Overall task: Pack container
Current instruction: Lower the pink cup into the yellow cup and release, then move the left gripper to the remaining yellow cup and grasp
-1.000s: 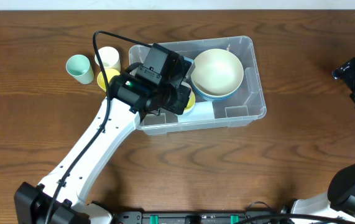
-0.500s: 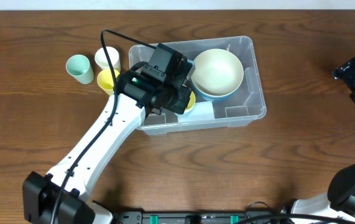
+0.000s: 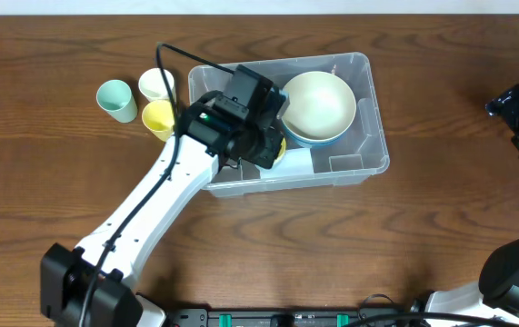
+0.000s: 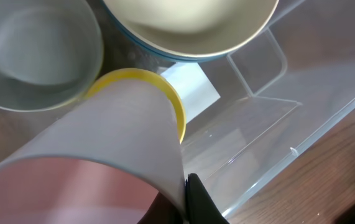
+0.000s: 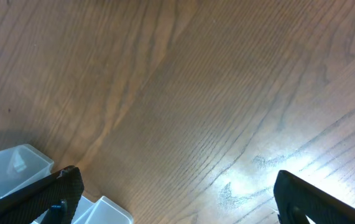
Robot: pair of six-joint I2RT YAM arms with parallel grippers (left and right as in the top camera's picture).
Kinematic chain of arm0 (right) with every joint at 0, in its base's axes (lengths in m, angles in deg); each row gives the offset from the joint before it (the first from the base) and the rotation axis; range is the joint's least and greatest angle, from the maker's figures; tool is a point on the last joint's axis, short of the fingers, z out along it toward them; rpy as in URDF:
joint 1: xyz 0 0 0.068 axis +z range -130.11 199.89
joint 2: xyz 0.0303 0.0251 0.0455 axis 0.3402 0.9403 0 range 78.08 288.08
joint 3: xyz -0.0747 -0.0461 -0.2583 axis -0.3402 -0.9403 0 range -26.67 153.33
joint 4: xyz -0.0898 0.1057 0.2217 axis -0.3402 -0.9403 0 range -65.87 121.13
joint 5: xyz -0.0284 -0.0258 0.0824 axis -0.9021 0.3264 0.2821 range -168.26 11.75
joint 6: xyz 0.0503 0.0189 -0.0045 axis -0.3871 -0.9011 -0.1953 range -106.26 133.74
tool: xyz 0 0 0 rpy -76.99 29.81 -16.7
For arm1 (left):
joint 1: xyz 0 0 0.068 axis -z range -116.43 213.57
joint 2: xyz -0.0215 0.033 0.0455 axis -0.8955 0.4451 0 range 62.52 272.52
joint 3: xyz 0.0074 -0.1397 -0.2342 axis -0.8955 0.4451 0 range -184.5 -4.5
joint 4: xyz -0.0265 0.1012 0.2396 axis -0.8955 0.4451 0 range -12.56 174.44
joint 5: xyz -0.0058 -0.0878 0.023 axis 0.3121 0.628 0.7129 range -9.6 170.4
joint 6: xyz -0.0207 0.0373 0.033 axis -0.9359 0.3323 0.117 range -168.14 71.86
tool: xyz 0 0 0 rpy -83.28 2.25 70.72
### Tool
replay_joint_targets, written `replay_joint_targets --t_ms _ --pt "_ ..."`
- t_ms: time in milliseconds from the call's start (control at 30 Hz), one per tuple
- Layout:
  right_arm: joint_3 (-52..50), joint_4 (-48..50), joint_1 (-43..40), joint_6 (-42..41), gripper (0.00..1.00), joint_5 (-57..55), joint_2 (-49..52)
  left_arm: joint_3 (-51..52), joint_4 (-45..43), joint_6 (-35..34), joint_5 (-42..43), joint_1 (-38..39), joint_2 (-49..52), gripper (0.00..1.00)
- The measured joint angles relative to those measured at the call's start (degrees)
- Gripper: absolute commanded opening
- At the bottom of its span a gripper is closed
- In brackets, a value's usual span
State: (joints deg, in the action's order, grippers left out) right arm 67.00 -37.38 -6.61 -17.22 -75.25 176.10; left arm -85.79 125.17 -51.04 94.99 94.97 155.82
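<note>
Container (image 3: 379, 136): large clear rectangular plastic bin, rounded corners, rolled rim, white label (image 4: 193, 93) on its floor. Sits mid-table. Holds a cream bowl (image 3: 317, 103). Left gripper (image 4: 186, 202) reaches into its left end, pinched on a pale cup (image 4: 102, 155). Right gripper (image 5: 180, 196) spread wide, well apart, at right.

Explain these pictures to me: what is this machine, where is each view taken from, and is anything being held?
Two robot arms work at a wooden table. One picture looks straight down; the other two come from a camera on each wrist. The left gripper reaches into the clear container, shut on the wall of a pale cup, a yellow cup just behind it. Stacked bowls sit in the container. Outside stand a green cup, a white cup and a second yellow cup. The right gripper hangs open above the table, off to the right.
</note>
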Motion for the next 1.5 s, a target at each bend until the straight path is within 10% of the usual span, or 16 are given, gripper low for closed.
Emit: replay_joint_targets --t_ms 167,800,1500 --pt "0.0 0.0 0.0 0.0 0.99 0.0 0.0 0.0 -0.09 0.48 -0.09 0.17 0.57 0.38" --pt "0.0 0.0 0.0 0.0 0.99 0.0 0.0 0.0 1.57 -0.98 -8.63 -2.93 0.57 0.39" --pt "0.0 0.02 0.0 0.0 0.99 0.0 0.0 0.0 -4.35 -5.55 -13.55 -33.09 -1.2 0.53"
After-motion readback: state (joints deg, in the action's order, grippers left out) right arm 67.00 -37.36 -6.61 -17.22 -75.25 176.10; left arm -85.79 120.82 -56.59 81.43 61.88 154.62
